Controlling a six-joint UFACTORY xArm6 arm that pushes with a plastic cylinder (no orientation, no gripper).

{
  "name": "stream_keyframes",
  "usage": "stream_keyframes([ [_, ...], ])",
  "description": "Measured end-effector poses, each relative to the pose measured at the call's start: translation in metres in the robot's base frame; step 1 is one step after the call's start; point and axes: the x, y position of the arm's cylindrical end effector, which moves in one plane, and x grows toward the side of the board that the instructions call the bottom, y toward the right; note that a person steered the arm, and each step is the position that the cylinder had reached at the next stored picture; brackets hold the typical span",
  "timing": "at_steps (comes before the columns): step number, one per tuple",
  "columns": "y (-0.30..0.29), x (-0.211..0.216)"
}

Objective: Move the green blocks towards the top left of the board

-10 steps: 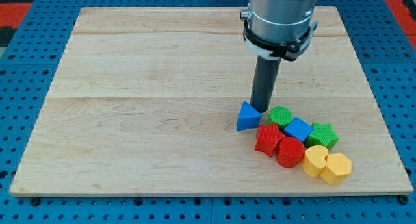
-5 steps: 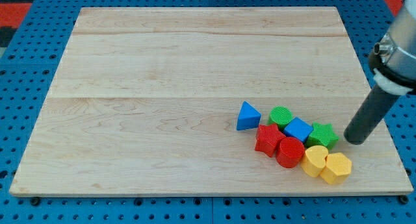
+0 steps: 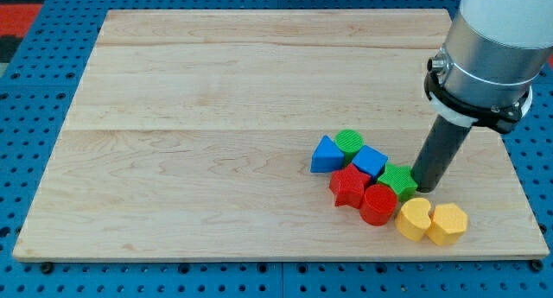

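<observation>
Tip (image 3: 423, 187) set against green star (image 3: 398, 179), to its right; green cylinder (image 3: 349, 142) farther up-left. No claw fitted. Both greens far from top-left; task barely begun.

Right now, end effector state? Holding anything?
No gripper: my tip holds nothing; it sits against the green star block, on that block's side toward the view's right.
</observation>
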Motion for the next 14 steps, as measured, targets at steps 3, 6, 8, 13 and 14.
stream_keyframes([
  [3, 0.014, 0.01],
  [6, 0.003, 0.048],
  [8, -0.032, 0.015],
  [13, -0.111, -0.102],
  [14, -0.117, -0.09],
])
